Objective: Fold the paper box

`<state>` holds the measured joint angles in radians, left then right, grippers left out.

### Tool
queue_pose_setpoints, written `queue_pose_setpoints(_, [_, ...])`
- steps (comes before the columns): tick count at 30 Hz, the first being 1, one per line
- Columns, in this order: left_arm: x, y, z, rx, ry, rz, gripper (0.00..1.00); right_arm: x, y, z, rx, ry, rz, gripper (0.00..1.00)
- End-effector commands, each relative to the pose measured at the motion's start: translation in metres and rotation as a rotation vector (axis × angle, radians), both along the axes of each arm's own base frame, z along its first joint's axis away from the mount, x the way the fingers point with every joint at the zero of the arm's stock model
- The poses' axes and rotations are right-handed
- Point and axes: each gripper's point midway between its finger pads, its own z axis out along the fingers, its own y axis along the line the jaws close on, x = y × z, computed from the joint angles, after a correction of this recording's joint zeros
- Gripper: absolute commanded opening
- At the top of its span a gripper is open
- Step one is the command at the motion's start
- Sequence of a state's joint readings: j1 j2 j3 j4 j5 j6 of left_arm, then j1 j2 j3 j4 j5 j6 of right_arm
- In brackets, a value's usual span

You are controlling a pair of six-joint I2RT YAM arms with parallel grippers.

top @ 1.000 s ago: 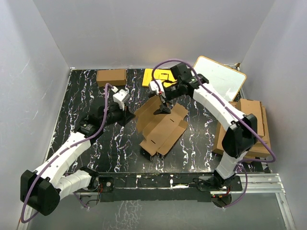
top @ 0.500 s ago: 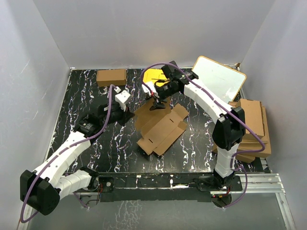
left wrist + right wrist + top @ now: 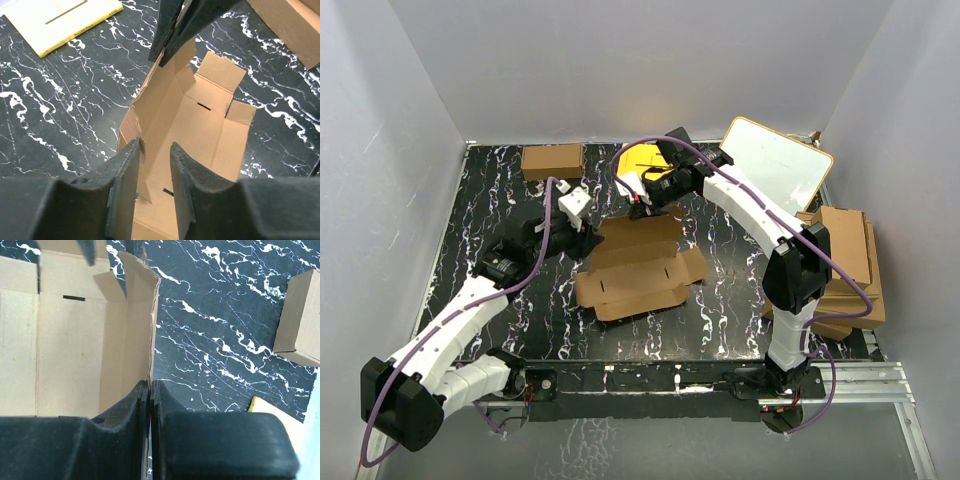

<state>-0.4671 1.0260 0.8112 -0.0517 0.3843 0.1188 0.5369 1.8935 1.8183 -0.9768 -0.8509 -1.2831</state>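
From above we see the paper box (image 3: 638,268) lying opened mid-counter (image 3: 720,312); only wrist views show us the right gripper (image 3: 150,386) clenched on its wall edge, the left gripper (image 3: 155,152) slightly parted astride another.

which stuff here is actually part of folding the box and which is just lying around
in the job: paper box; right gripper, shut on its edge; left gripper, open at its other side

lying about: small brown carton, yellow sheet, white board, pile of cardboard sheets
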Motion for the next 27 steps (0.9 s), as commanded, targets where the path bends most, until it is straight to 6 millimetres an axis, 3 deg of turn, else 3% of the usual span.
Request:
queue_pose_setpoints(1, [-0.006, 0.001, 0.013, -0.058, -0.045, 0.012, 0.40, -0.005, 0.001, 0.037, 0.060, -0.108, 0.027, 0.08])
queue_pose_setpoints(4, [-0.007, 0.002, 0.011, -0.068, -0.011, 0.024, 0.72, -0.012, -0.001, 0.037, 0.065, -0.102, 0.037, 0.08])
queue_pose_setpoints(6, [-0.010, -0.001, 0.007, -0.063, 0.020, 0.008, 0.85, -0.016, -0.002, 0.036, 0.066, -0.093, 0.041, 0.08])
queue_pose_setpoints(9, [-0.011, -0.003, 0.002, -0.045, 0.056, -0.030, 0.91, -0.019, -0.002, 0.034, 0.067, -0.079, 0.047, 0.08])
queue_pose_setpoints(14, [-0.004, -0.010, -0.008, -0.034, 0.060, -0.076, 0.89, -0.024, -0.001, 0.035, 0.080, -0.057, 0.060, 0.08])
queue_pose_setpoints(19, [0.002, -0.018, -0.006, -0.050, 0.062, -0.112, 0.66, -0.027, -0.002, 0.034, 0.082, -0.047, 0.066, 0.08])
queue_pose_setpoints(27, [0.007, -0.021, 0.000, -0.074, 0.061, -0.111, 0.50, -0.029, -0.001, 0.030, 0.082, -0.034, 0.073, 0.08])
